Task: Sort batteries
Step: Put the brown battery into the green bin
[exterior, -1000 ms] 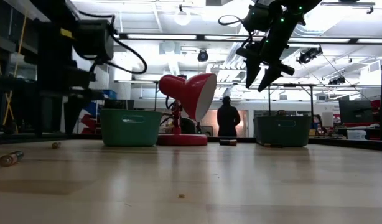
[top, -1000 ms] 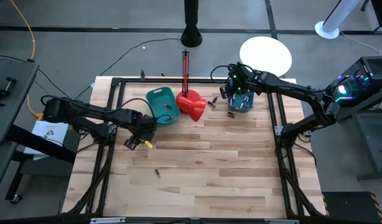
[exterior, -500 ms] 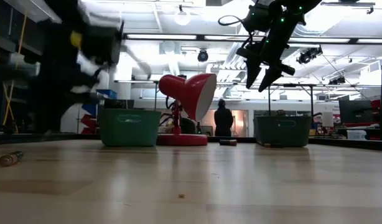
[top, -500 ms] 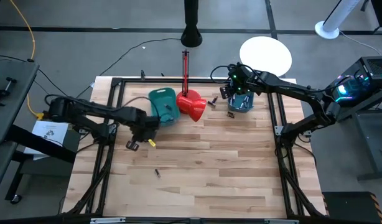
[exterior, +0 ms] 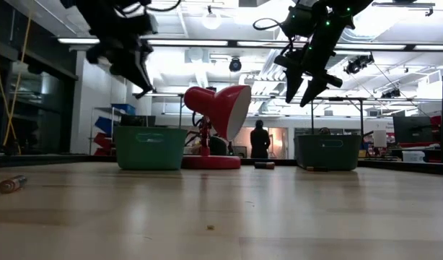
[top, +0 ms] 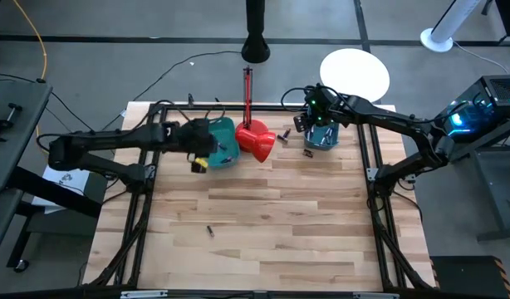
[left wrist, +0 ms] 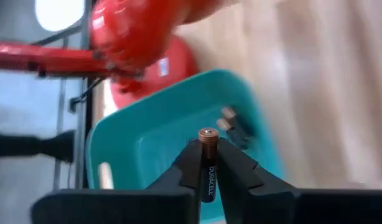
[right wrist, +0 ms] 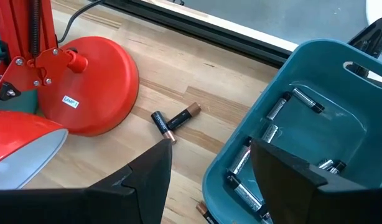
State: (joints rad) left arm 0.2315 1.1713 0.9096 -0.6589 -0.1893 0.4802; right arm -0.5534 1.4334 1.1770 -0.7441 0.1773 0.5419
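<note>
Left wrist view alone shows left fingers (left wrist: 206,163) clamping a battery (left wrist: 207,163); right fingers (right wrist: 209,163) apart.

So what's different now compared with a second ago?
The left gripper closed on a battery from the table's left side, rose, and swung back to the left teal bin, where it now hangs. That battery is gone from the wood. The right gripper stayed open above the right bin; the red lamp and other loose batteries haven't moved.
</note>
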